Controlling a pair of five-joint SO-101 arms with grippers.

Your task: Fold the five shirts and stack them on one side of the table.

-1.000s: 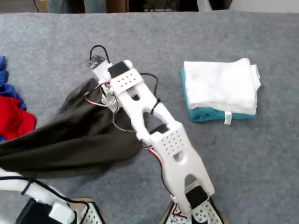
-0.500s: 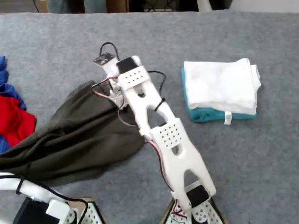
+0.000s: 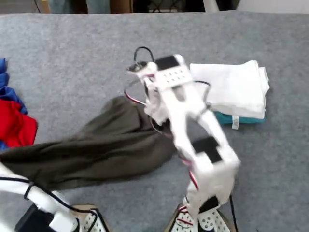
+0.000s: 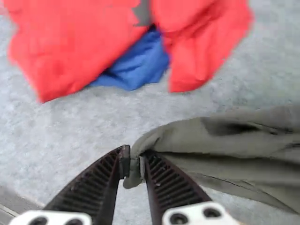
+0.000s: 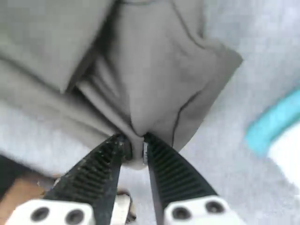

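Observation:
An olive shirt (image 3: 101,150) lies stretched across the grey table between my two arms. My left gripper (image 4: 133,165) is shut on one edge of the olive shirt (image 4: 225,140), close to the front left corner. My right gripper (image 5: 134,146) is shut on a bunched fold of the olive shirt (image 5: 140,79), and its white arm (image 3: 188,121) stands mid-table beside the folded stack. That stack is a white shirt (image 3: 231,87) on a teal shirt (image 3: 227,119). A red shirt (image 3: 14,123) and a blue shirt (image 3: 6,87) lie crumpled at the left edge.
The grey felt table (image 3: 72,48) is bare along the back and at the front right. The arms' bases (image 3: 203,220) stand at the front edge. In the left wrist view the red shirt (image 4: 84,42) lies over the blue shirt (image 4: 136,70).
My right arm has swung right toward the folded stack, dragging its end of the olive shirt with it. The shirt is now pulled longer and flatter. The left gripper keeps its hold.

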